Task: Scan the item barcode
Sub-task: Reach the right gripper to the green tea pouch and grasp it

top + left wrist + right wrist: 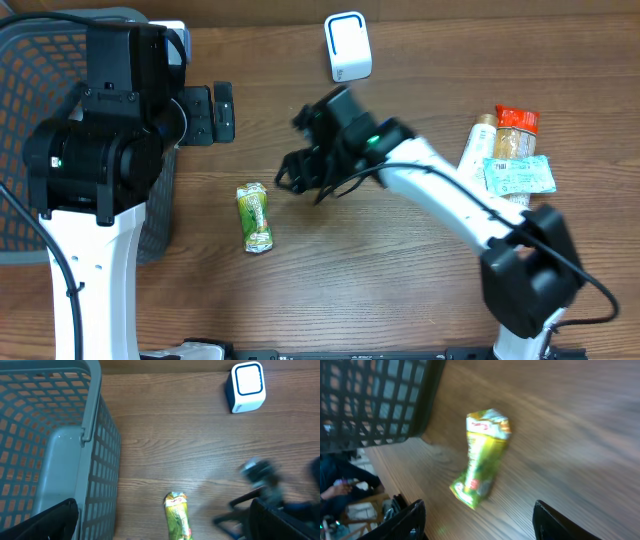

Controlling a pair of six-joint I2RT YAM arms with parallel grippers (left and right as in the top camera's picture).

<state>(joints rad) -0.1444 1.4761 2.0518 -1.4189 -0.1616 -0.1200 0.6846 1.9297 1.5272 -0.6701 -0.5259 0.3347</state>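
**Right claw poised over the green packet, not yet gripping**

Near the front of the table [400, 290] the green packet [255, 217] lies flat and crumpled, its length running front to back, near the basket [30, 60]. The right claw [298, 183] hangs just beyond it and to its right, jaws wide with nothing between them. A good pick probably means centring the jaws across the packet's narrow middle, coming straight down and pinching lightly, so the foil neither slips nor folds over the barcode, which these views do not show. Further back the left claw [212, 112], also wide and empty, hovers by the basket. The white scanner [347, 46] stands at the far edge, well apart; the code must end up facing it.
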